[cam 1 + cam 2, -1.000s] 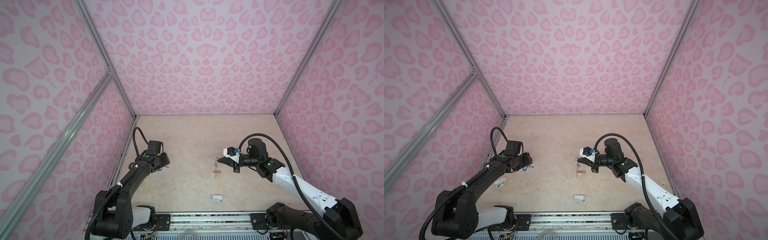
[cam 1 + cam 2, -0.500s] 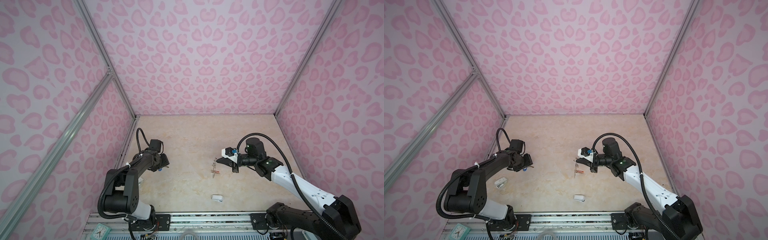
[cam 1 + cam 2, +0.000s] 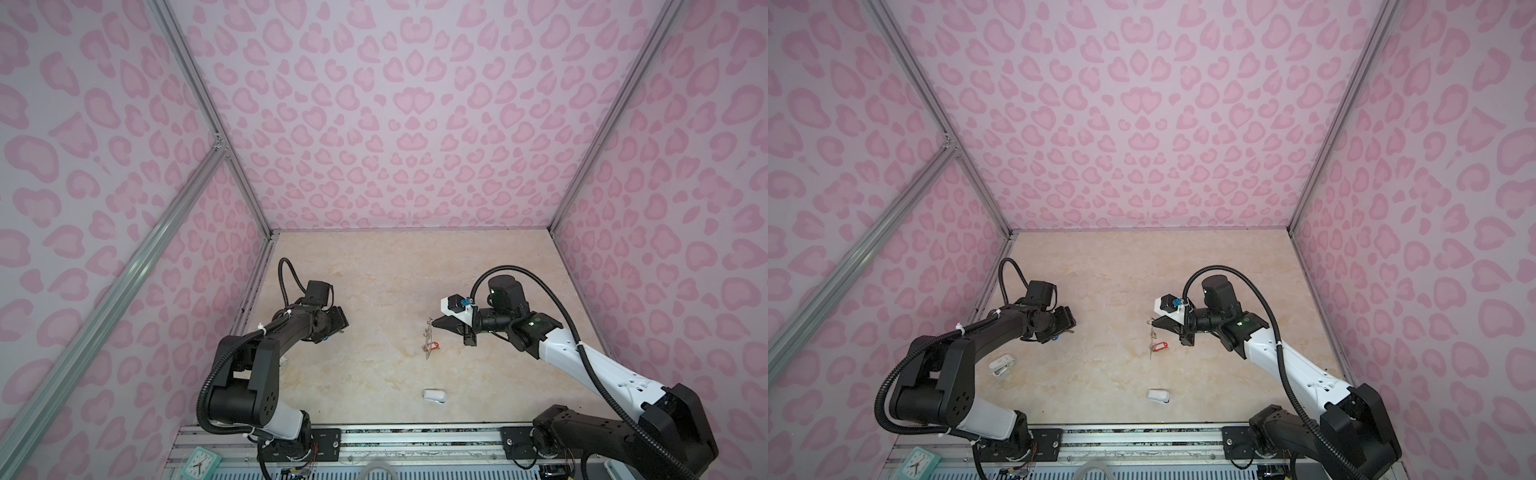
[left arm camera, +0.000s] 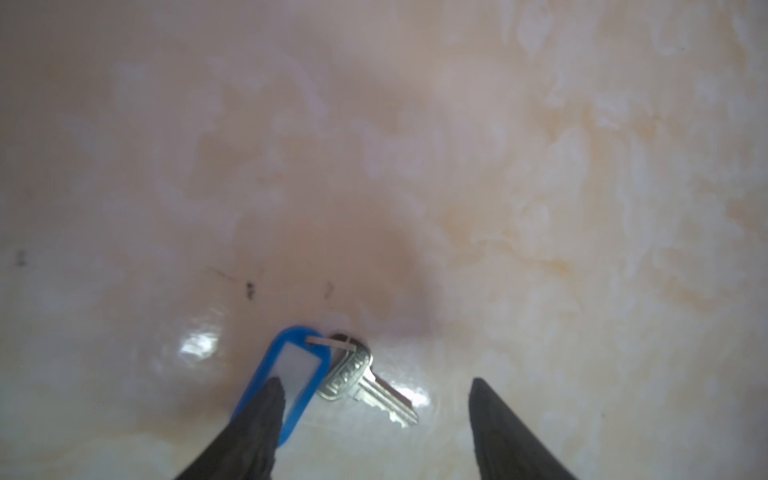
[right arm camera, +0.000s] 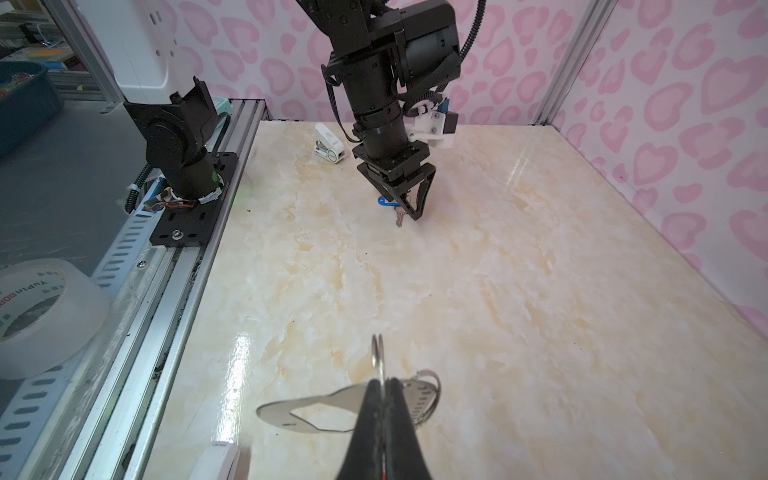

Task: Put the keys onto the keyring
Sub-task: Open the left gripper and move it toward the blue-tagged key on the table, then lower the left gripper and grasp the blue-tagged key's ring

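Left wrist view: left jaws gape around blue-tagged key [image 4: 351, 372]

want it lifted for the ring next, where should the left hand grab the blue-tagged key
Take the blue-tagged key by its silver head, from straight above: it lies flat on the table, so only its thin edges offer purchase. The open left hand straddles it, but one finger sits over the blue tag; probably shift toward the blade.

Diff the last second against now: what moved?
Left arm's elbow rose and folded back toward its base; the left hand stayed over the blue-tagged key, open, gripping nothing. Unchanged: right hand shut on the keyring, orange-tagged key with it.
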Motion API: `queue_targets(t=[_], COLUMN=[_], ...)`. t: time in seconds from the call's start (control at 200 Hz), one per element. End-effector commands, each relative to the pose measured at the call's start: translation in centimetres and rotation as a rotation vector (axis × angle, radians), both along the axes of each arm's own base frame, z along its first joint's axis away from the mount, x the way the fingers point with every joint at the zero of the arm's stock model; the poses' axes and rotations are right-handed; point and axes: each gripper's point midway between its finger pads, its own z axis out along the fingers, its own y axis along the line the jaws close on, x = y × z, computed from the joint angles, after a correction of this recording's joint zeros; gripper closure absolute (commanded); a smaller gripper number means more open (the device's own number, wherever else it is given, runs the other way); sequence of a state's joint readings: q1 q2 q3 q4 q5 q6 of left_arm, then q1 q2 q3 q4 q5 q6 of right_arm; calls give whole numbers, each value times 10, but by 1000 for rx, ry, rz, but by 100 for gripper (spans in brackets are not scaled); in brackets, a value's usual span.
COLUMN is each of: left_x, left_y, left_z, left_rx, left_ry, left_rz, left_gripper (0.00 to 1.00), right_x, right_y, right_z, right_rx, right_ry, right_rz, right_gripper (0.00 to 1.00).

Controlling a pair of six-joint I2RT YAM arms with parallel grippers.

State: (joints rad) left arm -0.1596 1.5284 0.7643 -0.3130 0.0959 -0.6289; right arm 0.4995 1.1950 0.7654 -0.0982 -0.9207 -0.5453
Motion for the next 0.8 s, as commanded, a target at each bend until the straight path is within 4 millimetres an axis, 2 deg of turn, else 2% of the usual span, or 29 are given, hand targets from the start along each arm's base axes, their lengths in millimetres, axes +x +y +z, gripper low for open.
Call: queue_targets(t=[0.0, 0.105, 0.28, 0.4, 0.52, 0.565, 0.655, 0.795], left_x=[-1, 4, 12, 21, 22, 21, 13, 14], left_y=[-26, -37, -23, -20, -17, -22, -24, -18], left_z=[1, 11, 35, 47, 40, 36, 25, 25], left_rx=[-101, -93, 41, 130, 193, 186, 192, 264], left_ry=[28, 13, -38, -40, 42, 67, 136, 106], left_rz=[4, -20, -121, -277, -431, -509, -638, -780], left_gripper=[29, 29, 32, 40, 43, 44, 44, 46], right_x=[1, 2, 2, 2, 1, 1, 0, -1], right_y=[2, 2, 3, 3, 4, 3, 3, 2], right_z=[3, 2, 1, 0, -2, -2, -3, -2], right_rx=[8, 7, 4, -5, -26, -34, -43, -45], right_ry=[-19, -21, -20, -20, -21, -24, -29, -36], right_rz=[10, 8, 7, 12, 19, 17, 14, 7], right_gripper=[100, 100, 100, 100, 100, 100, 100, 100])
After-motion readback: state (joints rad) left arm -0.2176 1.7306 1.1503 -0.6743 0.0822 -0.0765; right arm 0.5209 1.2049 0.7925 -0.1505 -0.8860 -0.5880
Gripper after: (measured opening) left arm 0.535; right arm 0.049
